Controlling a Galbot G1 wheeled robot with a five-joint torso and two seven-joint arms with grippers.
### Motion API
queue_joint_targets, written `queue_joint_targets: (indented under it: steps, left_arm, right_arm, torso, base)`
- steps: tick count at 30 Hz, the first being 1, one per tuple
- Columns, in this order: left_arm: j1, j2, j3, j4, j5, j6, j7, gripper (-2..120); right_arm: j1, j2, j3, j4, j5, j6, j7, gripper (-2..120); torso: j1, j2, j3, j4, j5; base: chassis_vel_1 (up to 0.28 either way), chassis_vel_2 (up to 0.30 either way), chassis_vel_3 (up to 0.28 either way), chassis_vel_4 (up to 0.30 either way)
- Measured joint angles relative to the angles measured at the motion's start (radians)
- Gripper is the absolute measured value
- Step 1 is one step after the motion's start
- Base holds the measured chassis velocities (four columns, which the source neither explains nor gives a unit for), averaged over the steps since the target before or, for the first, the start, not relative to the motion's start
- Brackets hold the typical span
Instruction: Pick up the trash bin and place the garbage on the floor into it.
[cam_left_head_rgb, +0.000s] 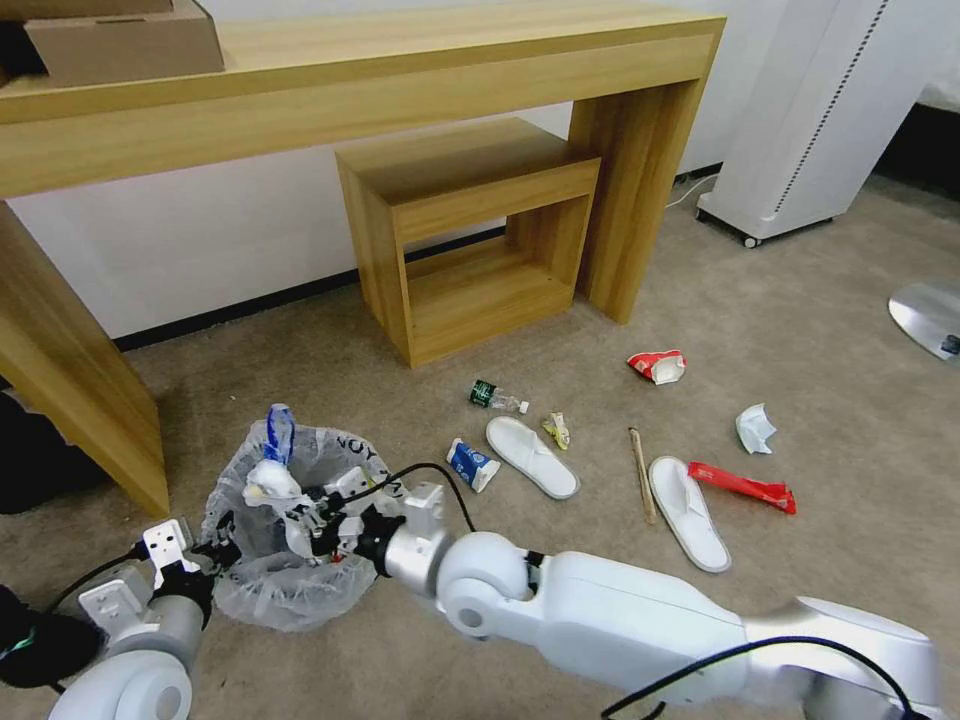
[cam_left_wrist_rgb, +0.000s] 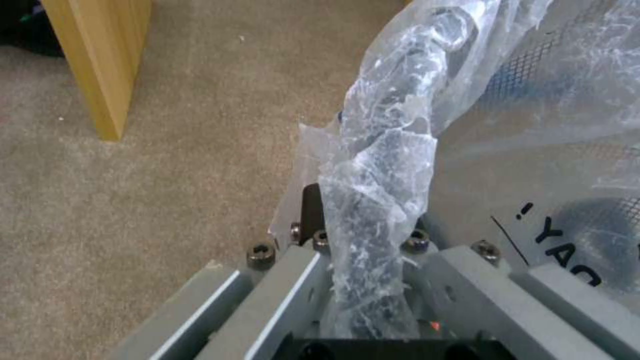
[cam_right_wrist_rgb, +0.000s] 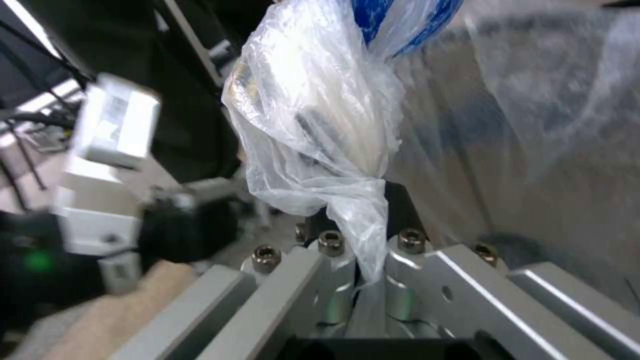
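The trash bin, wrapped in a clear wrinkly bag with black lettering, stands on the beige carpet at lower left. My left gripper is shut on its bag-covered rim. My right gripper is over the bin's mouth, shut on a crumpled white plastic wad with a blue part on top. To the right on the floor lies garbage: a bottle, a white-blue carton, two white slippers, a wooden stick and red wrappers.
A long wooden desk runs along the wall, its leg close to the bin's left. A wooden cube stool stands under the desk. A white appliance and a silver disc base are at far right.
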Motion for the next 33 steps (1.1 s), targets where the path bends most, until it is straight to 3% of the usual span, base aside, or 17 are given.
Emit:
queue_joint_targets:
  steps: [9,33]
  left_arm:
    - [-0.004,0.002,0.003,0.012,0.000,-0.013,0.003,1]
    - [-0.005,-0.014,0.014,0.028,0.016,-0.028,0.018,1]
  right_arm:
    - [-0.020,-0.008,0.007,-0.015,-0.026,-0.040,0.055,3]
    - [-0.047,0.006,0.020,-0.024,-0.069,-0.063,0.094,90]
  torso:
    - [0.000,0.000,0.000,-0.0001,0.0002]
    - [0.000,0.000,0.000,0.0000,0.0002]
  base:
    - [0.000,0.000,0.000,0.000]
    - [0.000,0.000,0.000,0.000]
